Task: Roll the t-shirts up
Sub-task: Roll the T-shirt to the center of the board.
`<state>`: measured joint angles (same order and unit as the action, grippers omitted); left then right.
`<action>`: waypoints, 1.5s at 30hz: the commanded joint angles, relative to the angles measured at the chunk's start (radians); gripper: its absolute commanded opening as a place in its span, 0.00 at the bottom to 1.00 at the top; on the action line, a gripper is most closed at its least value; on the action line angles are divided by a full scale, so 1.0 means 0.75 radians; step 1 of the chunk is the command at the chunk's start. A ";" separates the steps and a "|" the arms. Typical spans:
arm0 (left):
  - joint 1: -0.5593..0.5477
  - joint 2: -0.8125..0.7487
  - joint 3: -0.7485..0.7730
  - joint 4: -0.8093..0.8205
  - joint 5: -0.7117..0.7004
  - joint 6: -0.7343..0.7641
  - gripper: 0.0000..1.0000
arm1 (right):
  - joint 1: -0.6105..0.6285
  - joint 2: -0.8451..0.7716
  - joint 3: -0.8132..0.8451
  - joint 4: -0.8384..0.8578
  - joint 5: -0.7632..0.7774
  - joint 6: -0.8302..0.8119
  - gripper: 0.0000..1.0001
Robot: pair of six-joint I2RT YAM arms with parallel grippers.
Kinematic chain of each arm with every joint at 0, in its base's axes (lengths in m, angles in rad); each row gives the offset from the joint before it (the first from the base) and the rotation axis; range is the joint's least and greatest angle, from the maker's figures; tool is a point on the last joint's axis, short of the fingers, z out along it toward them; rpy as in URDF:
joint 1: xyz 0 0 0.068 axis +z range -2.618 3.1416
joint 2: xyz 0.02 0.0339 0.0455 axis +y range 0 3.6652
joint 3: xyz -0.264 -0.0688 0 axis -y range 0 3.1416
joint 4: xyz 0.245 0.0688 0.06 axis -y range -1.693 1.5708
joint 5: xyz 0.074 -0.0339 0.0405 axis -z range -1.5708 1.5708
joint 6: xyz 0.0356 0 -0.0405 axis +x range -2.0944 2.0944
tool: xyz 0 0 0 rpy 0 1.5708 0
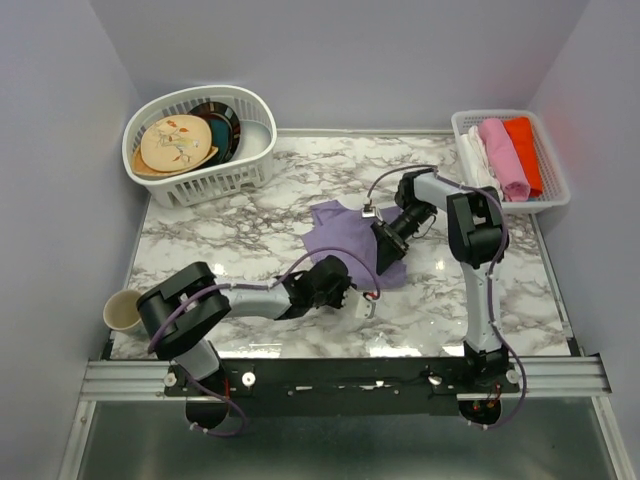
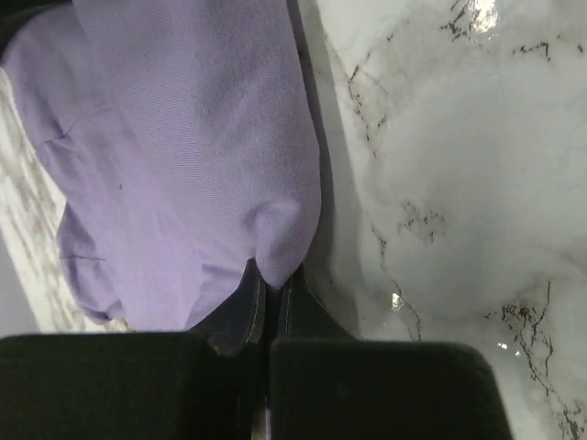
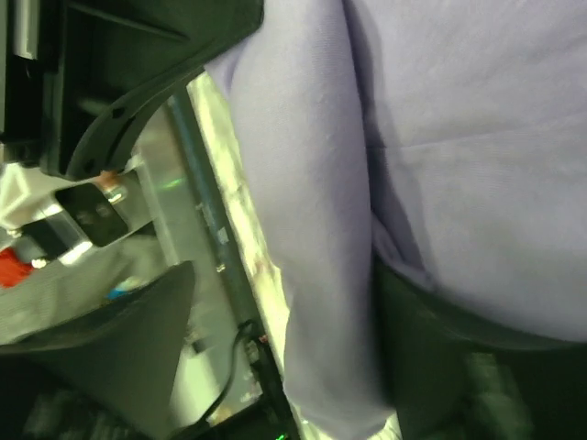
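As the left claw (image 2: 272, 280) pinches the t-shirt (image 2: 183, 137), the dish basket (image 1: 210, 186) stands apart.

Matt cloth t-shirt (image 1: 335, 238) on a glossy marbled table (image 1: 250, 225).
Its lavender fabric showed a fine, soft, unshiny weave, creased; the table gleamed smooth with glare spots; the basket (image 1: 200, 185) looked like white plastic lattice; the front rail (image 1: 340, 375) was brushed metal; the cup (image 1: 122, 310) was possibly paper.
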<state>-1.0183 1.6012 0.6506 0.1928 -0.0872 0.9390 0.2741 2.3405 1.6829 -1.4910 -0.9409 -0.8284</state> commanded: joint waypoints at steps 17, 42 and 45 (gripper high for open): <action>0.372 0.195 0.646 -1.055 0.902 -0.127 0.00 | 0.235 -1.857 -1.618 1.796 0.459 -0.256 0.99; 0.472 0.270 0.771 -1.167 1.080 -0.164 0.00 | 0.436 -1.438 -1.589 1.904 0.647 -0.307 0.98; 0.484 0.276 0.783 -1.188 1.092 -0.148 0.00 | 0.438 -1.387 -1.563 1.959 0.702 -0.258 0.80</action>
<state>-0.6739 1.7947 1.2057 -0.6380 0.6636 0.8165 0.5945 1.2495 0.4744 -0.0879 -0.4980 -1.0664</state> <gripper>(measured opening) 0.030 0.937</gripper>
